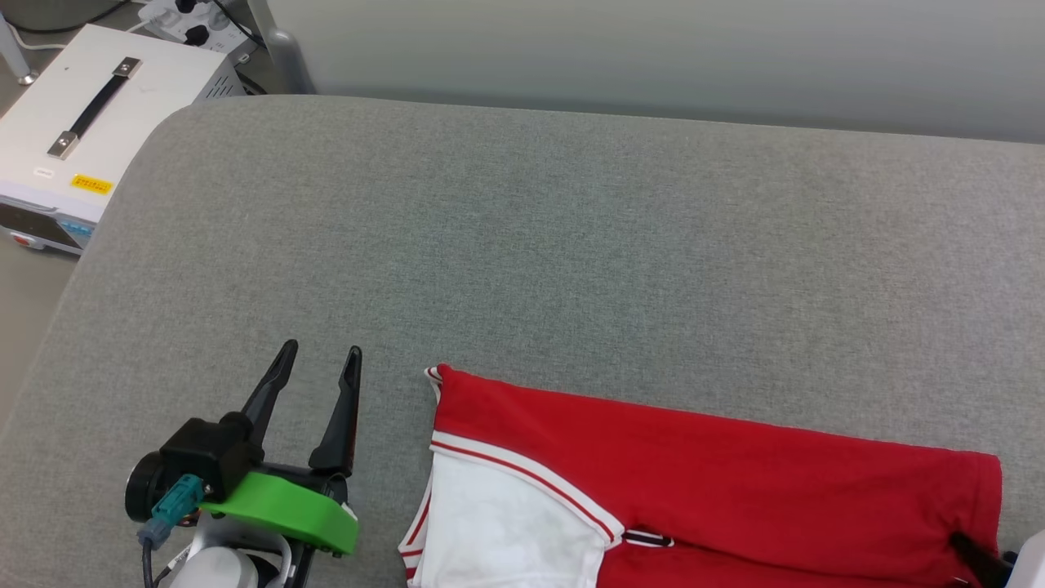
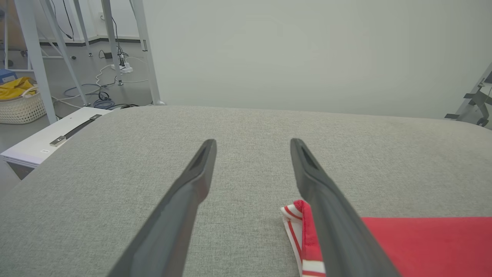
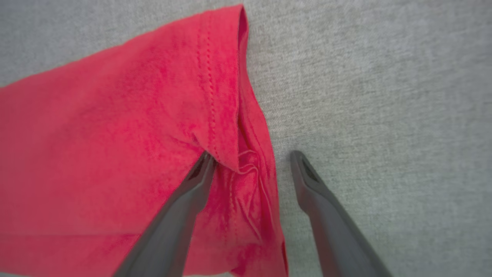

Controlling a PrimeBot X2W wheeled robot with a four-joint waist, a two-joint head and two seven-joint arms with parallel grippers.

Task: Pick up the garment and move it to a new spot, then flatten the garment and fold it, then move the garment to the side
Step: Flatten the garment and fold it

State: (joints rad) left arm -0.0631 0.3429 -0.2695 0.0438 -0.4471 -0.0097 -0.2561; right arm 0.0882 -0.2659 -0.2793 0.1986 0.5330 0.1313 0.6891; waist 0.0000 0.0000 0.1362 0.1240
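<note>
Before me lay a grey fabric-covered tabletop [image 1: 522, 229]. Beyond its far left corner sat a white box [image 1: 159, 86] with a black handle [image 1: 96, 106]. A woven basket [image 2: 21, 111] held yellow cloth [image 2: 13, 87].

Bare grey cushion [image 1: 571, 245] beyond garment [image 1: 735, 490]

The left gripper [image 1: 322, 351] had two long dark tapered fingers [image 1: 339, 408] with hollowed tips, on a black block [image 1: 208, 449]. Bright green cover [image 1: 286, 506] behind that, teal connector [image 1: 180, 496] with a grey cable [image 1: 148, 547], white forearm [image 1: 216, 567]. The right gripper [image 3: 252, 155] had the same dark fingers.
</note>
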